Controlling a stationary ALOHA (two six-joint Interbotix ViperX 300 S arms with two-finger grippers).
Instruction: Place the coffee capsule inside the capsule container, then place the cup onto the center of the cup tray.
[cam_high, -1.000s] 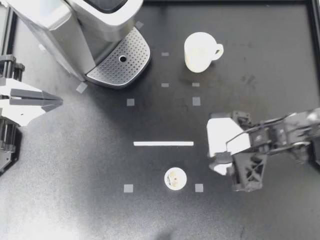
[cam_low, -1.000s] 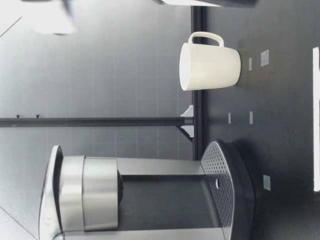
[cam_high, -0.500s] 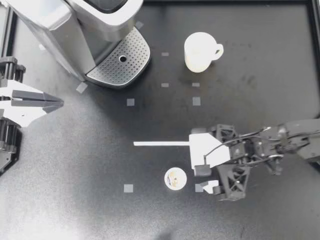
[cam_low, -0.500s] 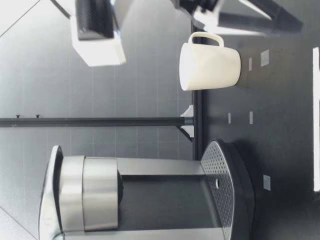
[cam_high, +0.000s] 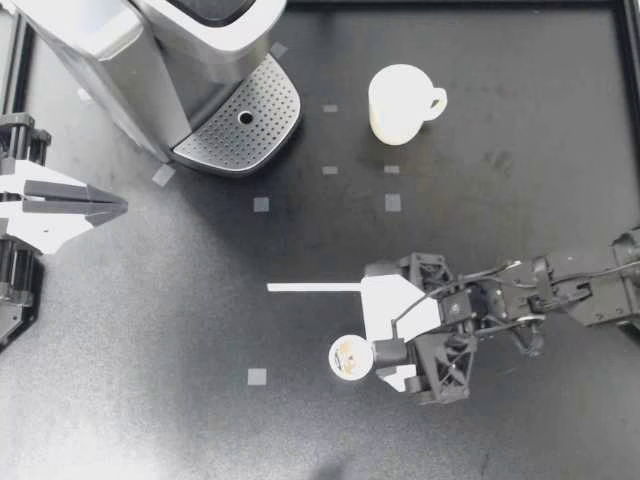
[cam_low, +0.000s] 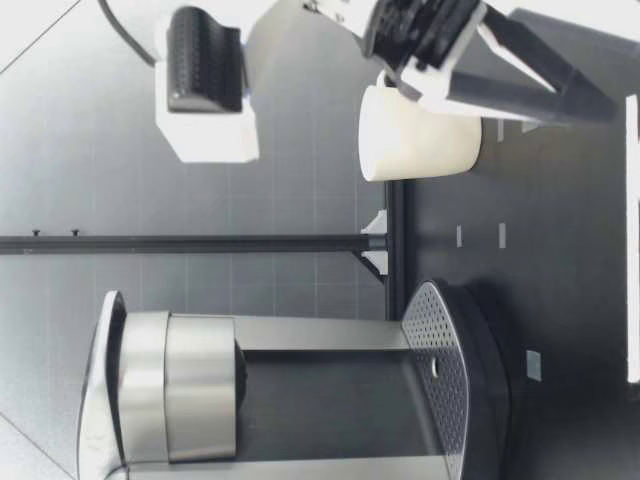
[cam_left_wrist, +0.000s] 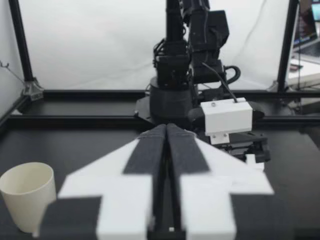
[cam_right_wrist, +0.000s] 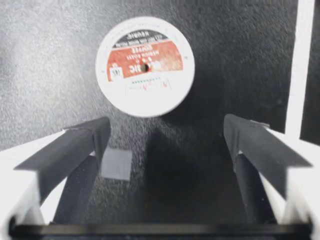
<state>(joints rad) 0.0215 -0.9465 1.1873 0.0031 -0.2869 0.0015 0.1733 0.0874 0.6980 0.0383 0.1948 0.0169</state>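
Note:
The coffee capsule (cam_high: 351, 356), a white disc with a red-printed lid (cam_right_wrist: 145, 66), lies on the black table near the front. My right gripper (cam_high: 391, 365) is open just to its right; in the right wrist view the capsule lies ahead of the gripper (cam_right_wrist: 166, 125), beyond both fingertips and apart from them. The white cup (cam_high: 400, 102) stands upright at the back. The perforated cup tray (cam_high: 240, 125) sits at the foot of the coffee machine (cam_high: 150, 50). My left gripper (cam_high: 95, 205) hovers at the left edge, shut and holding nothing (cam_left_wrist: 166, 137).
A white tape line (cam_high: 315, 288) and small grey tape squares (cam_high: 257, 376) mark the table. In the low view a gripper (cam_low: 540, 85) hangs nearer the camera than the cup (cam_low: 420, 140), hiding part of it. A black frame (cam_high: 625, 60) borders the table.
My right arm has moved left and toward the capsule, its fingers spreading wider early on. In the low view it has come in front of the cup. The left arm has stayed still.

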